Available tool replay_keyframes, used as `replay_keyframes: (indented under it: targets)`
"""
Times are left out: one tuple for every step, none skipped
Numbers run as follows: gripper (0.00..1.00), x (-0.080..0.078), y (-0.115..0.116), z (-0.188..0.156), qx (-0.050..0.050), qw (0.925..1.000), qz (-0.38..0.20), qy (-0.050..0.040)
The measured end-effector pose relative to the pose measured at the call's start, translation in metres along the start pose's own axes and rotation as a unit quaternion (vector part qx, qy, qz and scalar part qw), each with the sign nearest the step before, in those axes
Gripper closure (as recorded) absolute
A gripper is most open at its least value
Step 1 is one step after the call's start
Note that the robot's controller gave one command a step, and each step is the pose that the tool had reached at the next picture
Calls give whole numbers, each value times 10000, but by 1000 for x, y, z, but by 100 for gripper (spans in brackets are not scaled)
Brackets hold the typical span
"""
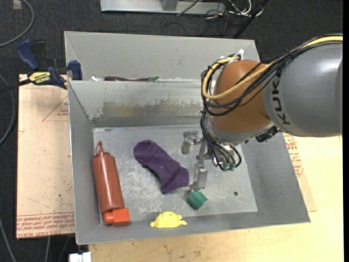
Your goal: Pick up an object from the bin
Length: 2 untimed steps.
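My gripper [192, 167] hangs low in the middle right of the bin, under the arm's orange cover. Its two metal fingers stand apart, open, and I see nothing between them. The nearer fingertip [195, 186] is just above a small green block [197, 200] on the bin floor. A crumpled purple cloth [161, 165] lies directly left of the fingers, its right end close to them. Whether either thing is touched, I cannot tell.
A long red-orange bottle [107, 183] with an orange cap lies along the left wall. A small yellow thing [168, 220] rests by the front wall. The arm and its cables cover the bin's right rear part.
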<state>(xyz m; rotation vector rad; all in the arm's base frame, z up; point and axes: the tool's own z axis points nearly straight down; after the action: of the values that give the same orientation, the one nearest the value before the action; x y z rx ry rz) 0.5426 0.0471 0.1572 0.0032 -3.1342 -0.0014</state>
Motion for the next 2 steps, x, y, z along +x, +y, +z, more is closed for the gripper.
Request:
replay_keyframes:
  targets:
    - [0, -2, 0, -4, -2, 10000, 5, -39]
    - [0, 0, 5, 39, -3, 9997, -216, -63]
